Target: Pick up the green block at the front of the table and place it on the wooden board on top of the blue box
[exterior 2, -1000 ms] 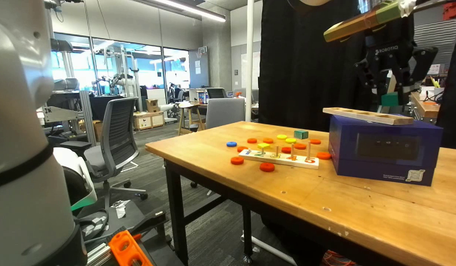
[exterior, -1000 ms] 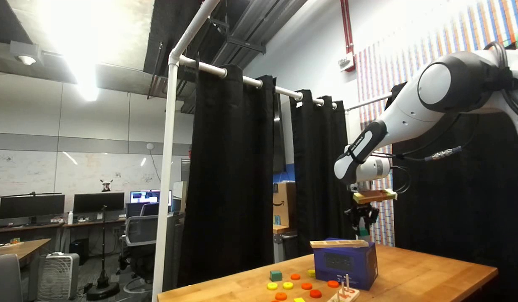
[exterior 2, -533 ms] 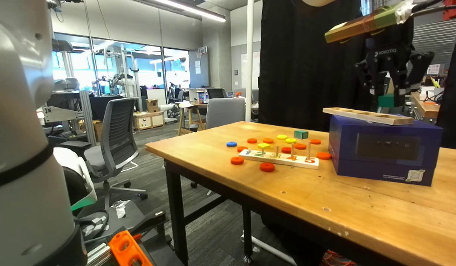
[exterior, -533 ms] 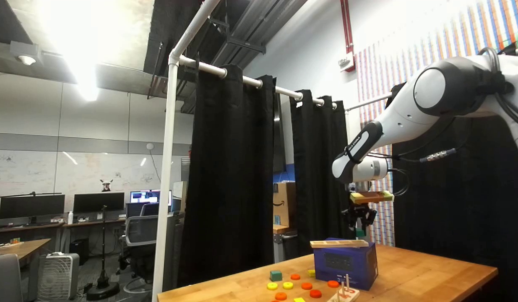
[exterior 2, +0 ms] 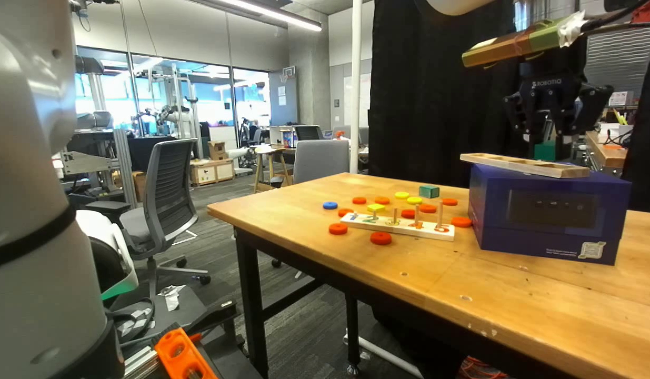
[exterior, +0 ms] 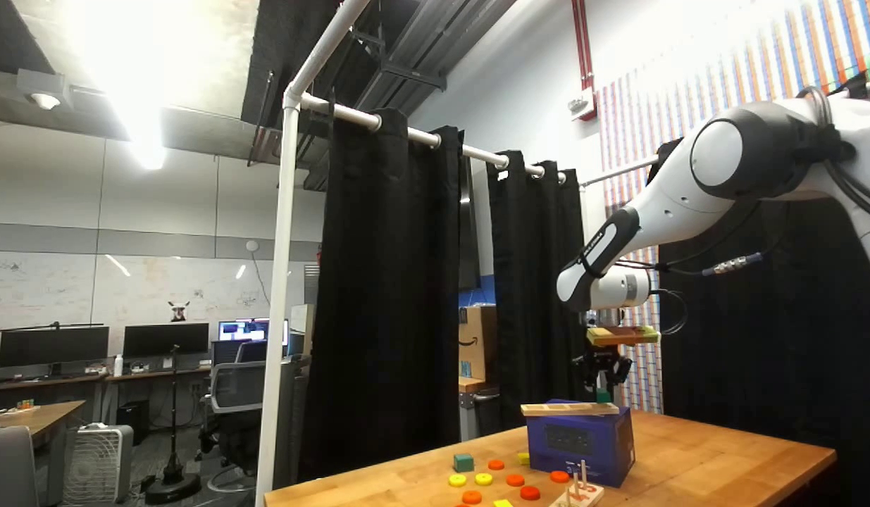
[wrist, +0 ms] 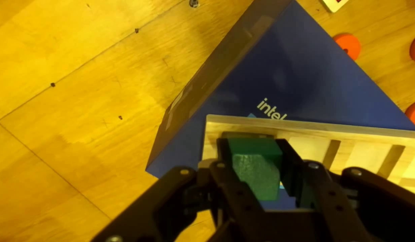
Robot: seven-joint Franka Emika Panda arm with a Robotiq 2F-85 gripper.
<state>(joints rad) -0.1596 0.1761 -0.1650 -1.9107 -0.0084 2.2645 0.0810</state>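
In my wrist view, my jaws grip the green block (wrist: pixel 256 171), overlapping the wooden board (wrist: pixel 335 129) near one end; they squeeze along the board's long axis. Both exterior views show it at the board's upper outline, above the blue box (exterior 2: pixel 547 213); touching or apart, I can't tell.

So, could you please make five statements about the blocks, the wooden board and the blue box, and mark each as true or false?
1. The claw grips a green block. True.
2. Another green block sits on the table. True.
3. The gripped block touches the table. False: the claw holds it up.
4. The wooden board lies on the blue box. True.
5. In the wrist view, the blue box reads "amazon". False: it reads "intel".
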